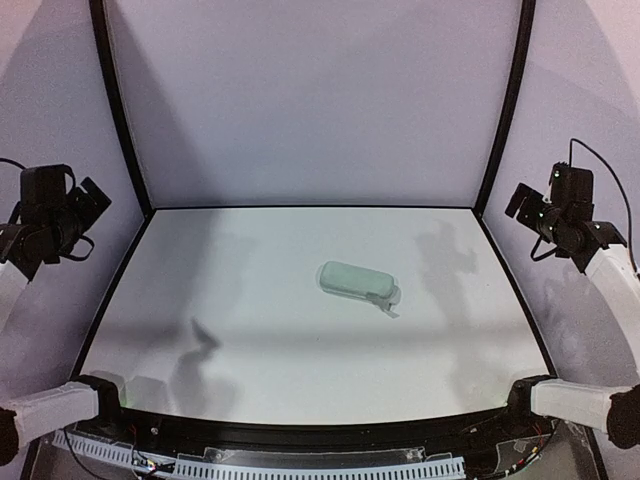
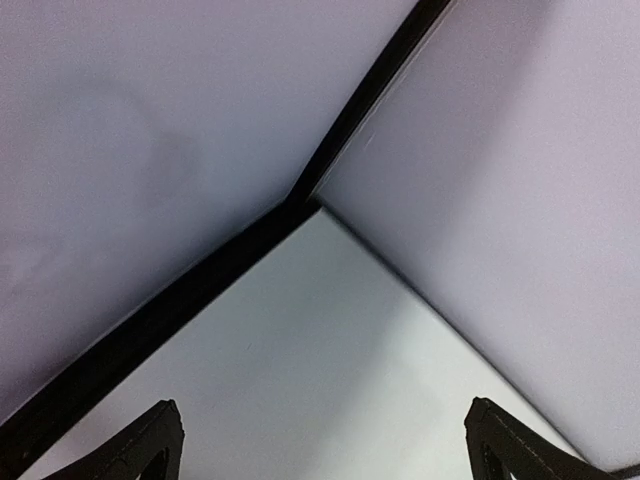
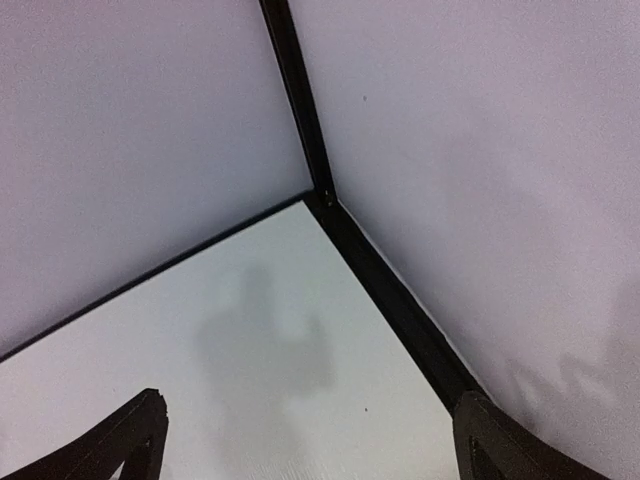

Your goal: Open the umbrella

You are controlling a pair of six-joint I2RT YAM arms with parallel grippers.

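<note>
- On the bench [image 1: 250, 350], a little right of centre: umbrella [image 1: 357, 280], pale mint, folded shut, lying flat, well apart from both arms.
- Risk: the smooth rounded bundle may skid under a one-sided pinch — its strap end could snag a finger.
- Risk: both arms reaching inward together might clash above it.
- Left tool [image 1: 88, 200]: raised by the left wall, fingers spread wide, empty.
- Right tool [image 1: 522, 203]: raised by the right wall — likewise spread, empty.
</note>
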